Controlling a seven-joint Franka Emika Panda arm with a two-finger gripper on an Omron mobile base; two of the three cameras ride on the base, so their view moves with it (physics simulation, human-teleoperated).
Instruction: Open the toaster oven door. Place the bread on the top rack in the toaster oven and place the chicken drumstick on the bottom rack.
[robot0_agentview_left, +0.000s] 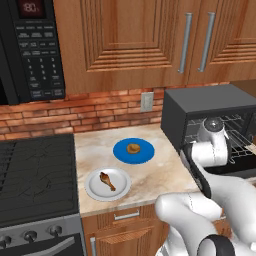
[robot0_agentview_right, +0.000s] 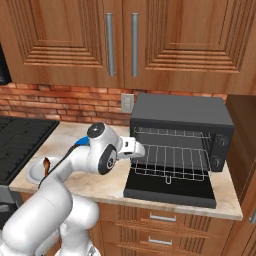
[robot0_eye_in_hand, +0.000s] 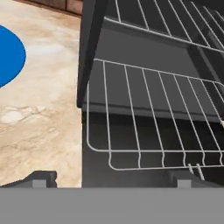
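A simulated kitchen counter (robot0_agentview_left: 100, 145) runs between a black stove (robot0_agentview_left: 35, 175) on the left and a dark grey toaster oven (robot0_agentview_right: 182, 132) at the right end. The toaster oven door (robot0_agentview_right: 170, 191) already lies folded down flat over the counter's front edge, and two silver wire racks show inside, the bottom rack (robot0_eye_in_hand: 144, 122) pulled partly forward over the door.

The door step looks finished, and the food step has not begun. The bread (robot0_agentview_left: 133, 148), a small round golden-brown piece, sits in the middle of a blue plate (robot0_agentview_left: 122, 152) near the middle of the counter. The chicken drumstick (robot0_agentview_left: 107, 180) lies on a white plate (robot0_agentview_left: 95, 190) nearer the counter's front edge, close to the stove.

The gripper (robot0_eye_in_hand: 109, 180) hangs just in front of the oven's left front corner, above the lowered door, its fingers spread wide and holding nothing (the two dark fingertips stand far apart at the bottom of the hand view). The blue plate's rim shows just beside it on the left.

The next move, as a judgement, calls for swinging the arm left away from the oven, coming down over the bread on the blue plate, and closing gently on so small a piece before carrying it to the top rack (robot0_agentview_right: 172, 134).
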